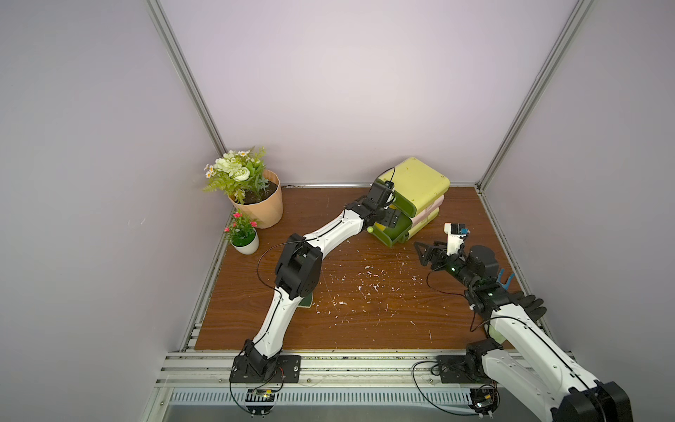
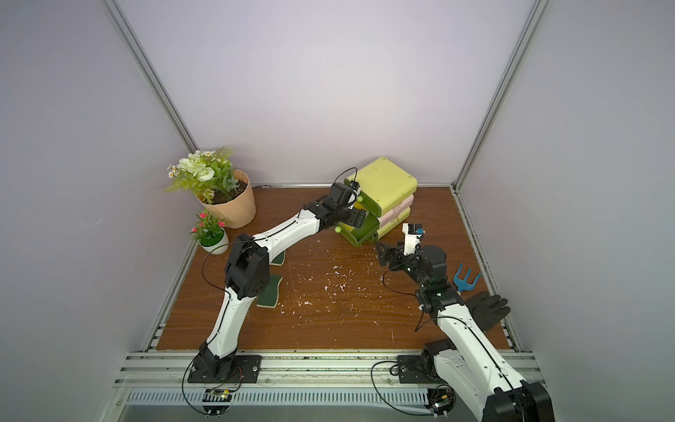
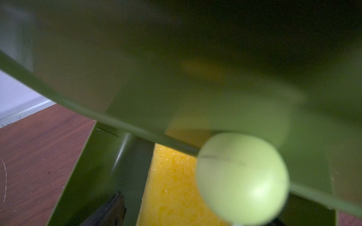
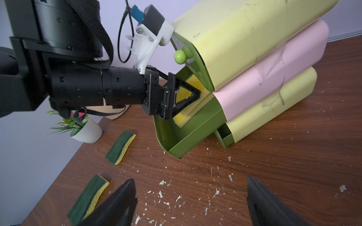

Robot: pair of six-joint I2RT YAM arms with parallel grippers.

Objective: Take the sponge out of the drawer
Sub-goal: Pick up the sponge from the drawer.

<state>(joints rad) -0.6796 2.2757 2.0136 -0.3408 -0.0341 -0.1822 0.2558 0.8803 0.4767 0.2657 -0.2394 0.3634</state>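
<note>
A yellow and pink drawer unit (image 1: 420, 182) stands at the back of the table. Its middle green drawer (image 4: 188, 137) is pulled out, also seen in both top views (image 1: 396, 234) (image 2: 363, 234). A yellow sponge (image 4: 193, 80) lies inside it. My left gripper (image 4: 195, 88) reaches down into that drawer, jaws open and straddling the sponge (image 3: 172, 185); one finger (image 3: 111, 209) stands beside the sponge's edge, and the other is hidden behind a pale green knob (image 3: 242, 178). My right gripper (image 4: 191, 180) hovers open over the table to the drawer's right (image 1: 422, 254), holding nothing.
Two green-and-yellow sponges (image 4: 120, 147) (image 4: 88, 197) lie on the table under the left arm. Two potted plants (image 1: 252, 197) (image 1: 244, 237) stand at the back left. A blue fork tool (image 2: 465, 277) and black glove (image 2: 487, 308) lie at the right. White crumbs litter the wood.
</note>
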